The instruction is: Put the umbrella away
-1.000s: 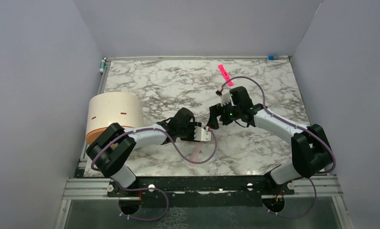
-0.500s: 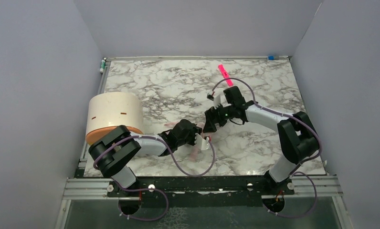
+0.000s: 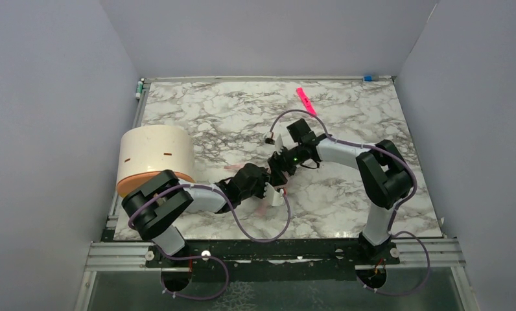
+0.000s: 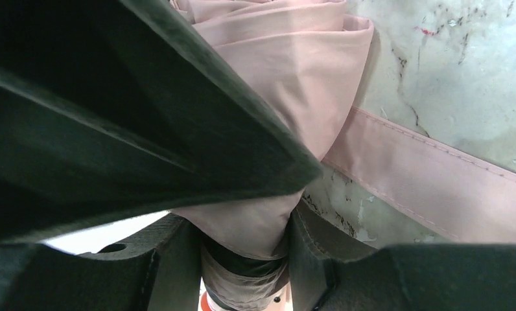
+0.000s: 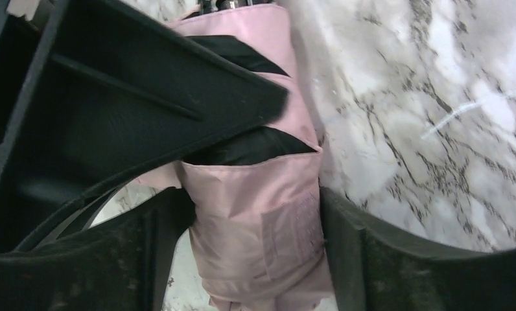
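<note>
The pale pink folded umbrella (image 3: 264, 208) lies near the middle front of the marble table, mostly hidden under both grippers. My left gripper (image 3: 273, 189) is shut on one end of it. In the left wrist view the fingers (image 4: 177, 259) pinch the pink fabric (image 4: 294, 78) and its black lining, and the pink strap (image 4: 437, 188) trails on the table. My right gripper (image 3: 278, 170) sits just behind the left one. In the right wrist view its wide-apart fingers (image 5: 336, 246) straddle the umbrella bundle (image 5: 255, 227). The fabric fills the gap between them, with no visible squeeze.
A cream cylinder with an orange base (image 3: 155, 159) stands at the left edge, beside the left arm. A bright pink strip (image 3: 305, 101) lies at the back right. A small marker (image 3: 139, 87) and a blue-tipped item (image 3: 369, 78) rest at the back corners. Walls enclose three sides.
My right gripper has moved left and down over the umbrella next to the left gripper, and its jaws have narrowed a little. The left gripper shifted slightly, still holding the umbrella.
</note>
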Controlling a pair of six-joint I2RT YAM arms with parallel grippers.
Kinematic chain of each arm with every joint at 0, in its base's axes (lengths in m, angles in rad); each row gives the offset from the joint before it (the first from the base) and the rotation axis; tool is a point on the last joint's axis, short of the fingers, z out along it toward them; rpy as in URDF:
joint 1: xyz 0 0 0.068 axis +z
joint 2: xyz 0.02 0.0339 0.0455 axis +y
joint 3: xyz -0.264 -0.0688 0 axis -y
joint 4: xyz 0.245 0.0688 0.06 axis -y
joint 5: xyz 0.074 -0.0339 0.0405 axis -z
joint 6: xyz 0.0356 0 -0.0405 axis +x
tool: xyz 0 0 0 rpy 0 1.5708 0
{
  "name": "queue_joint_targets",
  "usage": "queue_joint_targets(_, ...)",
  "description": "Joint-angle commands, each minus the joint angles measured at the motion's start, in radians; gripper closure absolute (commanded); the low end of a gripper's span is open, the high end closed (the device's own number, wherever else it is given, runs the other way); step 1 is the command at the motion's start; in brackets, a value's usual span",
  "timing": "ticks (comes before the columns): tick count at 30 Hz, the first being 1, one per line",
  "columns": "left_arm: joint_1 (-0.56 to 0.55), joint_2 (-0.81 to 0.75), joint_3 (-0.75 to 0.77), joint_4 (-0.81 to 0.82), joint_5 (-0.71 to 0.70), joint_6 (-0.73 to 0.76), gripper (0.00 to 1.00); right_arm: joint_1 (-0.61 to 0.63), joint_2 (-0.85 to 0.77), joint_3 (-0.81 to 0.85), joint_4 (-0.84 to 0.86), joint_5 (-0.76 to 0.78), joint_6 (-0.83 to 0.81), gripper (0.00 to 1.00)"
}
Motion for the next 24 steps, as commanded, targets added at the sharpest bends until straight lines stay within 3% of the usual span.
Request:
queue_joint_targets(1,0.004,0.048,-0.026,-0.129,-0.051,-0.007,1.00,0.032,0.058,0.012,-0.079,0.052,-0.053,0.27)
queue_joint_targets(5,0.004,0.031,-0.020,-0.135,-0.055,-0.022,0.98,0.050,0.073,0.008,-0.086,0.163,-0.050,0.46)
queue_joint_targets(11,0.005,-0.078,0.041,-0.256,-0.036,-0.106,0.71,0.057,0.051,-0.014,-0.086,0.322,-0.053,0.73)
queue_joint_targets(13,0.005,-0.135,0.075,-0.336,0.001,-0.159,0.67,0.062,0.043,-0.020,-0.084,0.360,-0.053,0.80)
queue_joint_targets(20,0.004,-0.529,0.063,-0.533,0.194,-0.398,0.67,0.147,0.006,-0.084,-0.015,0.600,-0.078,0.83)
queue_joint_targets(24,0.006,-0.796,0.008,-0.593,0.196,-0.460,0.67,0.221,-0.003,-0.129,0.030,0.761,-0.098,0.84)
